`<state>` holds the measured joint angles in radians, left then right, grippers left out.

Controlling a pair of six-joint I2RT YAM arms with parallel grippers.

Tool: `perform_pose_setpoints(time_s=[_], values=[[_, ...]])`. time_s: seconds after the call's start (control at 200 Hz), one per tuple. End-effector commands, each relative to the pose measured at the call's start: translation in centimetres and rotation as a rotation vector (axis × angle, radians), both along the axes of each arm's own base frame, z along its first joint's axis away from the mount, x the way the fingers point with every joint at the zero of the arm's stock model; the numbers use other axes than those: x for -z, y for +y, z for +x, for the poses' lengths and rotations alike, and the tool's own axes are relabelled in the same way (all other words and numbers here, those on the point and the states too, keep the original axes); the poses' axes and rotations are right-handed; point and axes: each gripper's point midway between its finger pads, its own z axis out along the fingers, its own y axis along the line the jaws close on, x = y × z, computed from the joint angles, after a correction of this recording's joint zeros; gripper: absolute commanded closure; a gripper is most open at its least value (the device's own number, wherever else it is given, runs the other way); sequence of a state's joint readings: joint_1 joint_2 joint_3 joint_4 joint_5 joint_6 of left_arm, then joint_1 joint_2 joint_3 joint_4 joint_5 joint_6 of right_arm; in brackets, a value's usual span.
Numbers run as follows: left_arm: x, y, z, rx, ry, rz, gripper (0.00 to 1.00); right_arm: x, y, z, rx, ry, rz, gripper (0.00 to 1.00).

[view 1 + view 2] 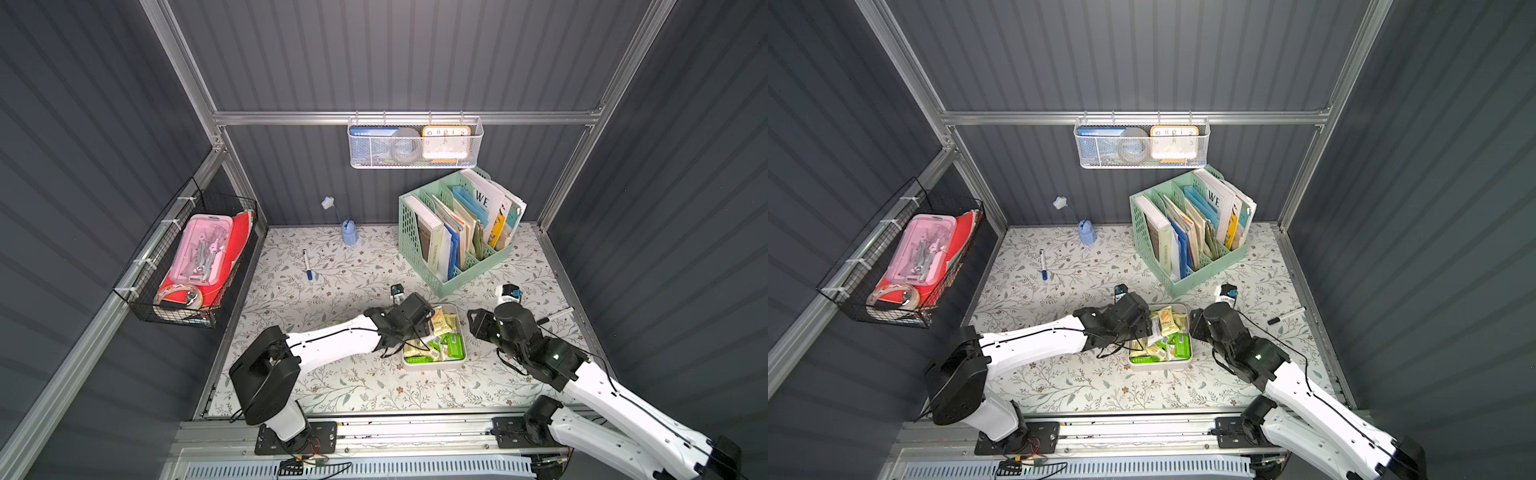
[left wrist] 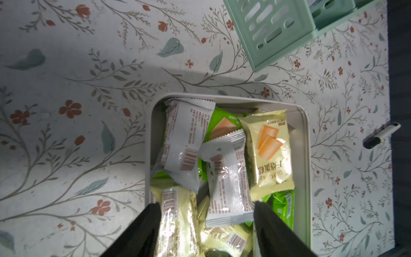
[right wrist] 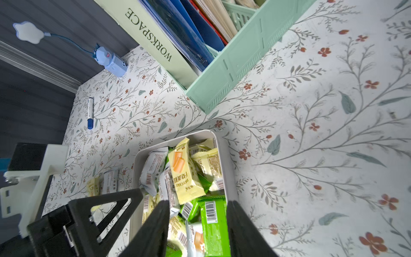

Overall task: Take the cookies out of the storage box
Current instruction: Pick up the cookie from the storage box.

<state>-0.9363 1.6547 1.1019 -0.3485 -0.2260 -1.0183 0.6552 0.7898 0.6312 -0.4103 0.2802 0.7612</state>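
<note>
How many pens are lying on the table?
2. A blue-capped pen lies toward the back left, near the lamp. A black-capped pen lies at the far right. Others may be hidden.

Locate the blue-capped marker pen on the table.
In both top views the blue-capped marker pen lies back left on the table, just in front of the small blue lamp, left of the mint-green file organizer.

The storage box runs off the left wrist view's edge, lower cookies buried.
</note>
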Motion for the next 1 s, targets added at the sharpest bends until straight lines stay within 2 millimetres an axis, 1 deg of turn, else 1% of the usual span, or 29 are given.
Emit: perform_pose_setpoints(time_s=[0.0,0.07,0.195,0.39,0.615,0.765,0.845,0.99], values=[[0.3,-0.6,1.0,-0.037,-0.01,0.02,0.32,0.8,-1.1,-0.4,0.023,0.015,-0.04,0.53],[1.0,-1.1,1.3,-0.037,0.006,0.038,0.32,0.9,-1.1,-0.5,0.023,0.015,-0.038,0.53],[2.5,-1.2,1.6,-0.06,0.037,0.075,0.35,1.0,-1.2,-0.6,0.025,0.014,-0.036,0.53],[3.6,-2.4,1.9,-0.049,0.065,0.066,0.39,1.2,-1.1,-0.7,0.022,0.016,-0.031,0.53],[4.4,-3.4,1.9,-0.038,0.086,0.046,0.42,1.2,-1.0,-0.7,0.019,0.016,-0.022,0.53],[4.9,-3.4,1.6,-0.044,0.095,0.05,0.5,1.1,-0.9,-0.5,0.016,0.013,-0.018,0.54],[4.8,-3.3,1.5,-0.046,0.094,0.056,0.56,0.9,-0.7,-0.5,0.012,0.01,-0.015,0.54],[4.3,-3.2,1.4,-0.051,0.085,0.064,0.59,0.9,-0.4,-0.3,0.002,0.013,-0.014,0.54]])
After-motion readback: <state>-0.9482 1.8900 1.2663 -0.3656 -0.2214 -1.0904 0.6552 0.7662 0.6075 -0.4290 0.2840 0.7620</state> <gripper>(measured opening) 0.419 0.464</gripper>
